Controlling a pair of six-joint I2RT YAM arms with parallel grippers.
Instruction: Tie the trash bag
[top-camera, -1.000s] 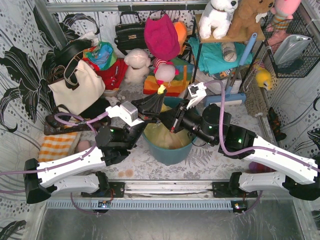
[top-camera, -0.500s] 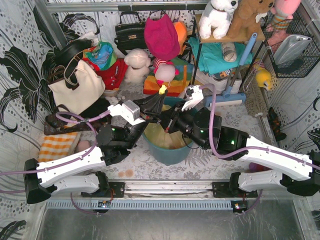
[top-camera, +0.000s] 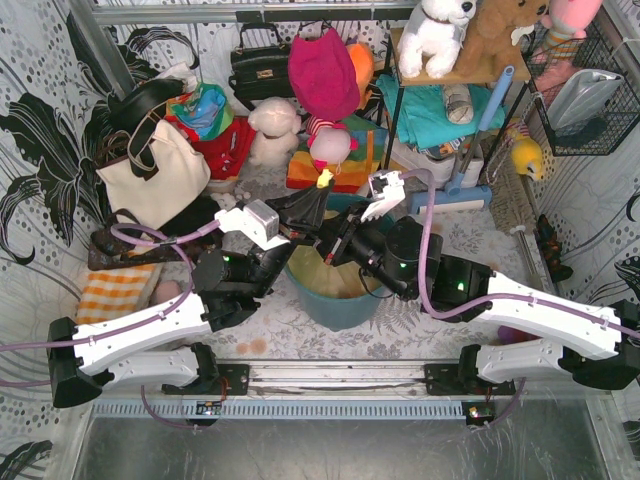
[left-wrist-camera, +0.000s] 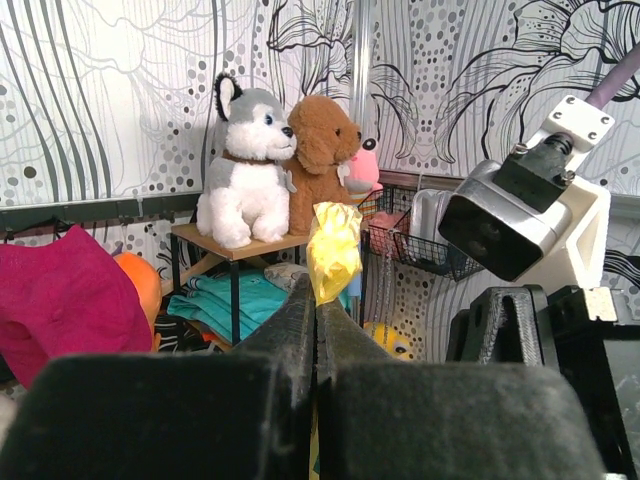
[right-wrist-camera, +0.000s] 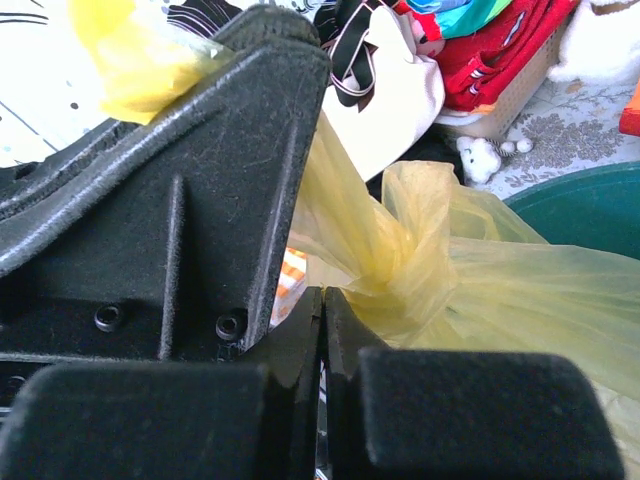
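We see two arms bent inward over one teal bucket (top-camera: 340, 306). The left end effector (left-wrist-camera: 316, 305) is pinched shut on a pulled-up strip of the one yellow bag (right-wrist-camera: 480, 290), which sits in the bucket. The right end effector (right-wrist-camera: 322, 300) clamps its twisted neck just above the bucket.

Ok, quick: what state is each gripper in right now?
Left gripper: closed, holding the bag by its top end.
Right gripper: closed, pinching the bag beside its knot.
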